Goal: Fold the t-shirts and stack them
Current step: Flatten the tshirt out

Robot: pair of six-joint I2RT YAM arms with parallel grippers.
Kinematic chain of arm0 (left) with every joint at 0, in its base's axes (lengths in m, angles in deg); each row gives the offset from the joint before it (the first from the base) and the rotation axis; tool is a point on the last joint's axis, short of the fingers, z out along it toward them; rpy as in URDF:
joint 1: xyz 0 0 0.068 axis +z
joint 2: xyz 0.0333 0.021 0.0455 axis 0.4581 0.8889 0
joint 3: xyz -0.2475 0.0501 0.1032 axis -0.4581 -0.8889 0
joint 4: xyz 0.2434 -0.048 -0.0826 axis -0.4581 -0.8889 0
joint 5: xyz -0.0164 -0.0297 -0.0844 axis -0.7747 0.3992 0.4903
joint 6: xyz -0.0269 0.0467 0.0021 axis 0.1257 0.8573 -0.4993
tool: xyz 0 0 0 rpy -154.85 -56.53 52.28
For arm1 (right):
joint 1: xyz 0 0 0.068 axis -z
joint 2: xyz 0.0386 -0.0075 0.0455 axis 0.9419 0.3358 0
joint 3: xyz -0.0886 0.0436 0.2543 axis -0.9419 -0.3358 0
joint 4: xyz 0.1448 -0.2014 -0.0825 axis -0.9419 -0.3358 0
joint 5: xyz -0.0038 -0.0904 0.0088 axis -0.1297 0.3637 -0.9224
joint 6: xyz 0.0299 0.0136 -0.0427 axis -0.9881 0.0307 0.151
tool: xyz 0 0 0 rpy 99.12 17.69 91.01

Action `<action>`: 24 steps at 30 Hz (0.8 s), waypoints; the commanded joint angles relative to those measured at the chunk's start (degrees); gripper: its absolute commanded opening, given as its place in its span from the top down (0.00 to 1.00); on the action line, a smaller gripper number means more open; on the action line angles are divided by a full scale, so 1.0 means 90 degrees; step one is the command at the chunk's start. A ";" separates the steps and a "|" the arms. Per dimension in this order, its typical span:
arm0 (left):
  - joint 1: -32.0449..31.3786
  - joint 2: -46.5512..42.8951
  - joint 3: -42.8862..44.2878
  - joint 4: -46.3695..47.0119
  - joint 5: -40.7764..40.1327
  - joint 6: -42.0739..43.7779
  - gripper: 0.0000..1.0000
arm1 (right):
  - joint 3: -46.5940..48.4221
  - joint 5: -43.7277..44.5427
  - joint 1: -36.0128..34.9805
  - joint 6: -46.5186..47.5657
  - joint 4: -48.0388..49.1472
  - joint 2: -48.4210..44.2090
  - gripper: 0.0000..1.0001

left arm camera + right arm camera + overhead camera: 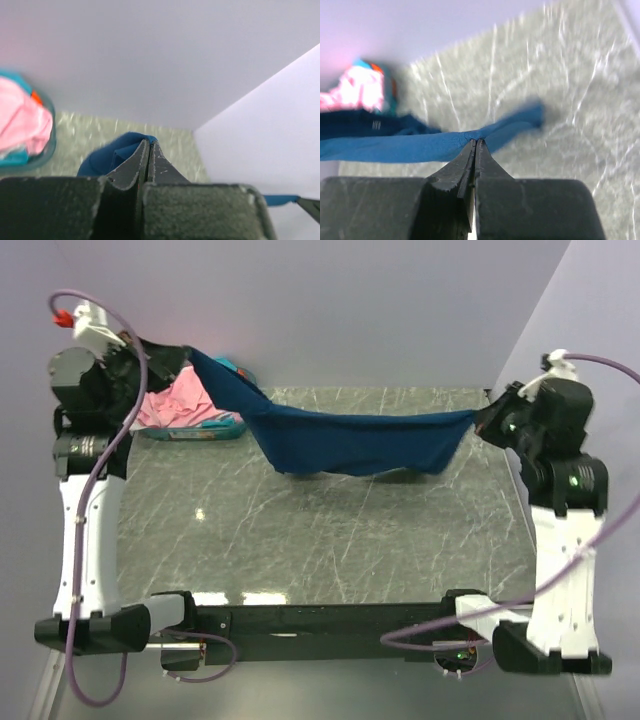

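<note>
1. Left tool (149, 150): jaws together, clamped on one end of the navy t-shirt (350, 445). In the overhead view this tool sits in the upper left of the frame, raised above the teal basket (195, 431).
2. Right tool (476, 146): jaws together, pinching a gathered edge at the opposite end of the same garment. In the overhead view it stands at the right edge of the frame, at about mid-height.
3. Navy t-shirt, position: it hangs between the two tools as a sagging band across the upper middle of the overhead view, above the counter (330, 550). Whether its lowest fold touches the counter cannot be told.
4. Purpose of the hold, as judged: two grips set well apart tension the cloth, draw out bunching and present it for laying flat.
5. Condition of the cloth: it reads as a broad hanging panel, not a rope-like strip. The grip points are probably matched corners, so regripping may not be needed.
6. Pink t-shirt (178, 400): crumpled in the basket in the upper left of the frame, beneath the left tool, not yet handled.
7. Task stage, as judged: early. No folded stack is in view.
8. Next move calls for lowering the garment onto the bare centre of the counter.
9. Risk: the left end may drag across the basket rim.
</note>
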State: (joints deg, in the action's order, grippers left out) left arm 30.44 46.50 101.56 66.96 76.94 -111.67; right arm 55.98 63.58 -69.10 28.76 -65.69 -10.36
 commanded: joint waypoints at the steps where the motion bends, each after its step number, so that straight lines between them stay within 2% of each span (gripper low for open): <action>1: -0.0012 -0.0302 0.0464 0.0344 -0.0479 -0.0262 1.00 | 0.0203 0.0368 0.0034 0.0022 0.0848 -0.0577 1.00; 6: -0.0021 -0.0332 0.0983 0.0548 -0.0528 -0.0320 1.00 | 0.0388 0.0515 0.0034 0.0003 0.1094 -0.0648 1.00; 10: -0.0021 -0.0059 0.0506 0.1230 -0.0216 -0.0613 1.00 | 0.0320 0.0514 0.0043 -0.0046 0.0919 -0.0180 1.00; 12: -0.0167 0.0359 0.0436 0.1388 -0.0021 -0.0701 1.00 | 0.0252 0.0485 0.0053 -0.0017 0.0899 0.0161 1.00; 13: -0.0516 0.0952 0.0716 0.1350 0.0038 -0.0508 1.00 | 0.0145 0.0446 0.0082 0.0061 0.1044 0.0434 1.00; 14: -0.0519 0.0958 0.0719 0.1350 0.0039 -0.0506 1.00 | 0.0144 0.0427 0.0083 0.0061 0.1045 0.0437 1.00; 18: -0.0997 0.1933 0.1732 0.1320 0.0223 -0.0388 1.00 | 0.0416 0.0233 0.0384 0.0188 0.1319 0.0944 1.00; 23: -0.1027 0.3104 0.3216 0.1077 0.0341 -0.0340 1.00 | 0.1275 -0.0032 0.0746 0.0247 0.1172 0.1686 1.00; 24: -0.1027 0.3261 0.3780 0.1037 0.0380 -0.0340 1.00 | 0.1557 -0.0042 0.0776 0.0257 0.1162 0.1755 1.00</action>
State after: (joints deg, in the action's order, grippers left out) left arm 20.93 76.34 123.68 73.60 78.58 -115.54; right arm 61.69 64.33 -63.64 29.86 -58.71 6.65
